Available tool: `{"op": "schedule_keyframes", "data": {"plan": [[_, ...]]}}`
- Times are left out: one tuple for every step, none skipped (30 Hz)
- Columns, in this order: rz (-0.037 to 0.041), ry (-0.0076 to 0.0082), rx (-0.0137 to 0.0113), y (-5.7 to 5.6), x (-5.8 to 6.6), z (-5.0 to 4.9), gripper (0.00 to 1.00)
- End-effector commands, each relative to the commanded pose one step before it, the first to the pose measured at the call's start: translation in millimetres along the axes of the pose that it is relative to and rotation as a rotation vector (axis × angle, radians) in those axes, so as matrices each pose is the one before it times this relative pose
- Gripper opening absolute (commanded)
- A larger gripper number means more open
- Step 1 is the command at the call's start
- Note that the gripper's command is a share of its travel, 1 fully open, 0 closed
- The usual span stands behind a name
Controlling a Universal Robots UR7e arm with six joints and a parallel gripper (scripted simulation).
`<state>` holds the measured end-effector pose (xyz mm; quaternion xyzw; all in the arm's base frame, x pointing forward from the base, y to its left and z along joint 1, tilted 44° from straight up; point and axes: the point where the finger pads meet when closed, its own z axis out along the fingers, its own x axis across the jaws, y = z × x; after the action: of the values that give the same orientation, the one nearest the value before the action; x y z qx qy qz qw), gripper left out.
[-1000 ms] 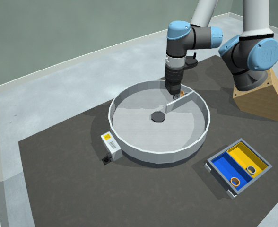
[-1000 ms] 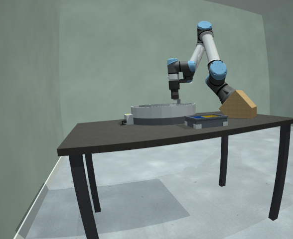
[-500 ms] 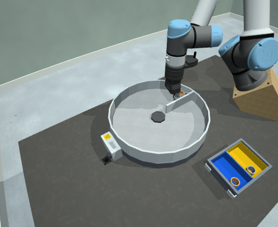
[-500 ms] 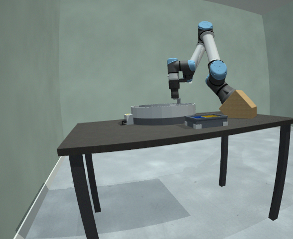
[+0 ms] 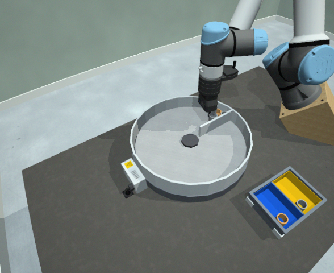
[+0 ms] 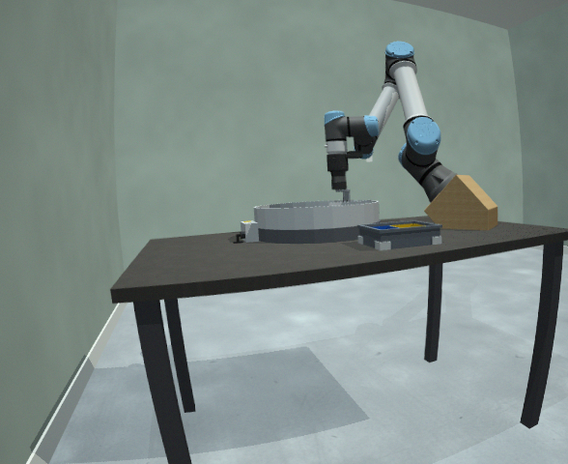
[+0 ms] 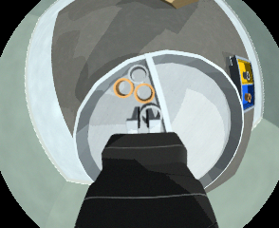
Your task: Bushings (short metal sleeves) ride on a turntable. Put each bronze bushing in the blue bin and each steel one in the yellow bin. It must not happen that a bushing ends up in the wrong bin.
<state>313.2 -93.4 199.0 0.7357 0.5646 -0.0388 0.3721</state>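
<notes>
Wrist view: pincer (image 7: 146, 116) clenched on a grey sleeve (image 5: 212, 115) above the turntable (image 5: 243, 124). Just ahead, two bronze sleeves (image 7: 143, 93) and a grey one; bins (image 5: 287, 196) lie well apart, to its right.

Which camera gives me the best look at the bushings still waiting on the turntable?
The wrist view: it shows two bronze bushings and a steel bushing bunched against the divider wall, beyond the fingers. The top view shows only a sliver of bronze behind the gripper. In the exterior view the turntable rim hides them.
</notes>
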Motion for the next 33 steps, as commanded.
{"op": "schedule_keyframes", "data": {"plan": [[0.00031,-0.00006,-0.00099,0.3,-0.07,-0.835,0.0],[0.0,0.0,0.00001,0.0,0.0,-0.621,0.0],[0.0,0.0,0.00001,0.0,0.0,-0.621,0.0],[0.0,0.0,0.00001,0.0,0.0,-0.621,0.0],[0.0,0.0,0.00001,0.0,0.0,-0.621,0.0],[0.0,0.0,0.0,0.0,0.0,0.0,0.0],[0.0,0.0,0.0,0.0,0.0,0.0,0.0],[0.0,0.0,0.0,0.0,0.0,0.0,0.0],[0.0,0.0,0.00001,0.0,0.0,-0.621,0.0],[0.0,0.0,0.00001,0.0,0.0,-0.621,0.0],[0.0,0.0,0.0,0.0,0.0,0.0,0.0],[0.0,0.0,0.0,0.0,0.0,0.0,0.0],[0.0,0.0,0.00001,0.0,0.0,-0.621,0.0],[0.0,0.0,0.00001,0.0,0.0,-0.621,0.0],[0.0,0.0,0.00001,0.0,0.0,-0.621,0.0],[0.0,0.0,0.0,0.0,0.0,0.0,0.0],[0.0,0.0,0.0,0.0,0.0,0.0,0.0],[0.0,0.0,0.0,0.0,0.0,0.0,0.0],[0.0,0.0,0.0,0.0,0.0,0.0,0.0],[0.0,0.0,0.0,0.0,0.0,0.0,0.0],[0.0,0.0,0.0,0.0,0.0,0.0,0.0],[0.0,0.0,-0.00006,0.01,-0.01,-4.597,0.0],[0.0,0.0,0.0,0.0,0.0,-4.855,0.0],[0.0,0.0,0.0,0.0,0.0,-4.855,0.0],[0.0,0.0,0.0,0.0,0.0,-4.855,0.0],[0.0,0.0,0.0,0.0,0.0,-4.855,0.0],[0.0,0.0,0.0,0.0,0.0,0.0,0.0],[0.0,0.0,0.0,0.0,0.0,0.0,0.0],[0.0,0.0,0.0,0.0,0.0,0.0,0.0],[0.0,0.0,0.0,0.0,0.0,0.0,0.0],[0.0,0.0,0.0,0.0,0.0,0.0,0.0],[0.0,0.0,0.0,0.0,0.0,-4.855,0.0],[0.0,0.0,0.0,0.0,0.0,-4.855,0.0]]}}
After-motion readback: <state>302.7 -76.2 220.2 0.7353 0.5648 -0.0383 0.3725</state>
